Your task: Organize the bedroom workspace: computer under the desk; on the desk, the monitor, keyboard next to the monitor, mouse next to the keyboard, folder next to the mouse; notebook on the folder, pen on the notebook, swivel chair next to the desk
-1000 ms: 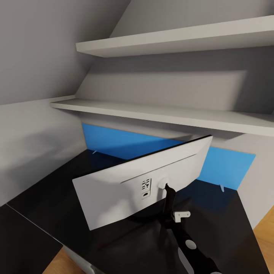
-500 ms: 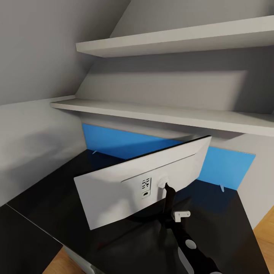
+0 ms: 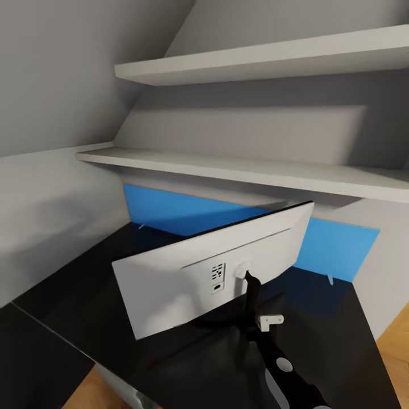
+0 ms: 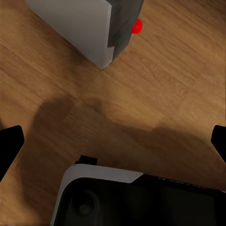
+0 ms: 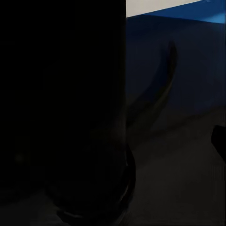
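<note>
The monitor [image 3: 187,278] stands on the glossy black desk [image 3: 68,295] with its light-grey back toward me, tilted up to the right. My right arm reaches up to its thin black stand [image 3: 250,295], and the right gripper [image 3: 251,315] sits right at that stand. In the right wrist view a broad black shape is very close, and one fingertip [image 5: 219,141] sits far out at the edge, so the jaws are spread. The left gripper [image 4: 113,141] hangs open over the wooden floor [image 4: 155,84], a short way from a corner of the light-grey computer [image 4: 89,28] with a red button.
A blue back panel [image 3: 182,213] lines the desk's rear. Two grey shelves [image 3: 255,170] jut out above the monitor under a sloped wall. A light-grey box edge [image 3: 116,389] shows under the desk's front edge. The robot's dark base [image 4: 141,197] lies near the left gripper.
The monitor has shifted slightly: its left edge has moved right and its upper right corner has moved left. The view itself has drifted a few pixels.
</note>
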`<state>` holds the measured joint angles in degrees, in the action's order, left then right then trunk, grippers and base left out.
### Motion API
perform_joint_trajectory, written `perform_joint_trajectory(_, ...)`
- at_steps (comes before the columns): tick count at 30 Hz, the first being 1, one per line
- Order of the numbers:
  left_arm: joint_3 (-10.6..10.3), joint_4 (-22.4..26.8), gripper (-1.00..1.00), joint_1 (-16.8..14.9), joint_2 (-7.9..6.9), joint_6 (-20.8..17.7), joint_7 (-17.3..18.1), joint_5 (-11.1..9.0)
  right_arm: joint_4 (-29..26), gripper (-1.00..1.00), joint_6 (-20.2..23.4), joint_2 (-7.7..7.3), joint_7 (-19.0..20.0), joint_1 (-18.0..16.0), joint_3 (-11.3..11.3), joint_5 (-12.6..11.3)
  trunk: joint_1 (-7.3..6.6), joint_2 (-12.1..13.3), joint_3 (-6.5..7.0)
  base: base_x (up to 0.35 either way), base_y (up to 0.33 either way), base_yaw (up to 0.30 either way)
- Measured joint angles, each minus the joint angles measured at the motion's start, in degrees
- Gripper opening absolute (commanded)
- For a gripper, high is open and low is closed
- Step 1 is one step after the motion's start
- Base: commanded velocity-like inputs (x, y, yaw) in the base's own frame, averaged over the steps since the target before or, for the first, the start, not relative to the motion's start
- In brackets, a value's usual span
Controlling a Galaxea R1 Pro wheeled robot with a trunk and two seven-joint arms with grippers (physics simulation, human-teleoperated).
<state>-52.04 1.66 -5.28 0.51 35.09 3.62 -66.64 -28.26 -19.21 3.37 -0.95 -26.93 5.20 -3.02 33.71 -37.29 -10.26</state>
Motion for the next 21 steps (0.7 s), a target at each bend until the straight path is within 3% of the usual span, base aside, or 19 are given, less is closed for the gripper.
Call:
perform_joint_trajectory(5, 0.0, 0.0, 1.0, 0.03, 0.0, 0.0, -0.01, 0.0, 0.04, 1.0, -0.01, 0.0, 0.0, 0.0, 0.0, 0.0, 0.01, 0.0, 0.0, -0.279, 0.0, 0.0)
perform_joint_trajectory(15, 0.01, 0.0, 1.0, -0.01, 0.01, 0.0, -0.03, 0.0, 0.08, 1.0, -0.01, 0.0, 0.0, 0.0, 0.05, 0.0, -0.02, 0.0, 0.0, -0.067, 0.0, 0.0)
perform_joint_trajectory(21, -0.09, -0.01, 1.0, 0.0, 0.05, 0.0, 0.03, 0.01, 0.15, 1.0, -0.09, 0.1, 0.0, 0.0, 0.01, -0.04, 0.01, -0.01, 0.0, -0.253, 0.0, 0.0)
